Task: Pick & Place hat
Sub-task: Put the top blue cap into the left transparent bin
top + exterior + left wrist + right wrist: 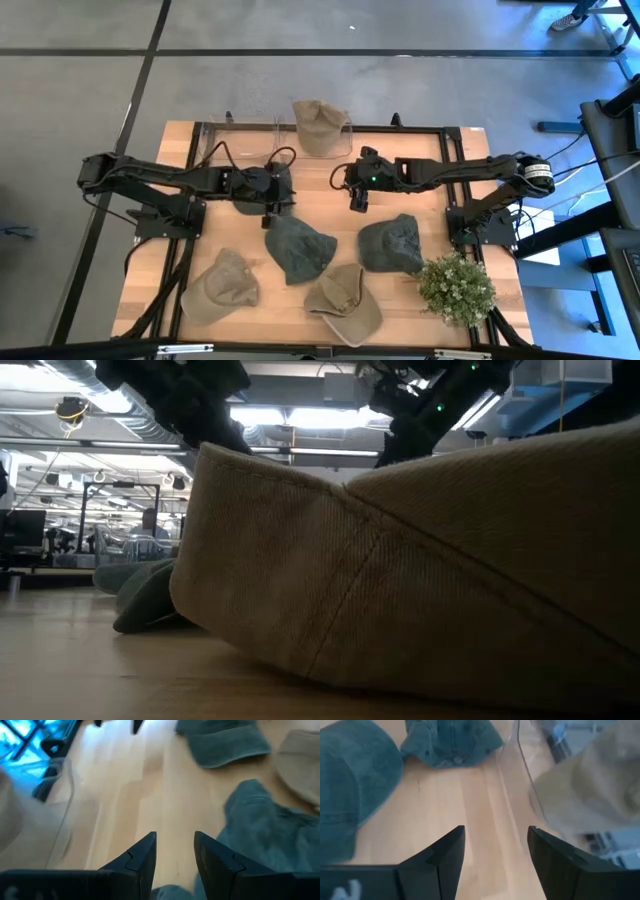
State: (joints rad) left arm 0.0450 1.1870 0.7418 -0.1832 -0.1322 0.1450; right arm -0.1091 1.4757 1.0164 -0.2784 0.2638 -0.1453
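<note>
Several hats lie on the wooden table: a dark teal hat (250,195) under my left arm, two teal hats (298,247) (392,245) in the middle, and two tan hats (222,285) (345,303) near the front edge. Another tan hat (320,125) sits on a clear stand at the far edge. My left gripper (270,207) (175,855) hangs open above bare wood, between the dark teal hat and the middle teal hat (270,830). My right gripper (357,197) (495,845) is open above bare wood beside the clear stand (520,785).
A potted green plant (457,288) stands at the front right corner. A black frame (440,130) runs around the table's edges. In the low view a tan hat (420,560) fills most of the picture. Bare wood (330,205) lies between the two grippers.
</note>
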